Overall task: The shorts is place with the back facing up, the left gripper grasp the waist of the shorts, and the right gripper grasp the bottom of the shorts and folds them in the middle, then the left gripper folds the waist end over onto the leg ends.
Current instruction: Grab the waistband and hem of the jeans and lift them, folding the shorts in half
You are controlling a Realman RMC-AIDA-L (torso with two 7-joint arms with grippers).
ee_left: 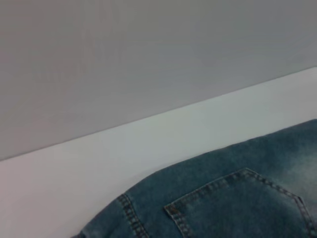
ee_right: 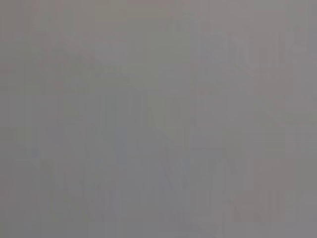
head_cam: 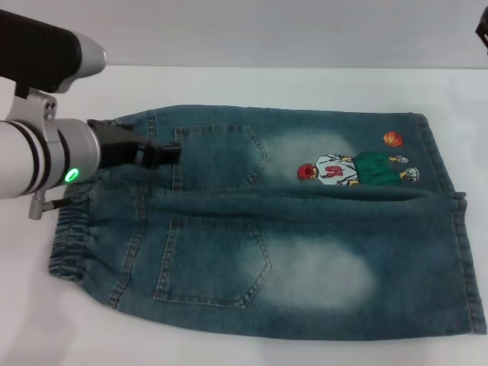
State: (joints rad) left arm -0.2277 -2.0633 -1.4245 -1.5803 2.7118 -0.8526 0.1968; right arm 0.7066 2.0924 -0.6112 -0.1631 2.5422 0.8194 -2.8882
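Observation:
The shorts (head_cam: 290, 229) lie flat on the white table (head_cam: 252, 88) with the back up and both patch pockets showing. Their puckered waist (head_cam: 65, 236) is at the left and the leg ends (head_cam: 457, 252) are at the right. The far leg carries the cartoon player (head_cam: 354, 169) and an orange ball (head_cam: 392, 139). My left gripper (head_cam: 156, 152) sits over the far half of the shorts just inside the waist, beside the far pocket. The left wrist view shows that pocket's denim (ee_left: 237, 198). Only a black sliver of my right gripper (head_cam: 482, 30) shows at the far right, off the cloth.
The white table extends behind the shorts to a grey wall (head_cam: 267, 30). The shorts reach almost to the near edge and the right edge of the head view. The right wrist view shows only plain grey.

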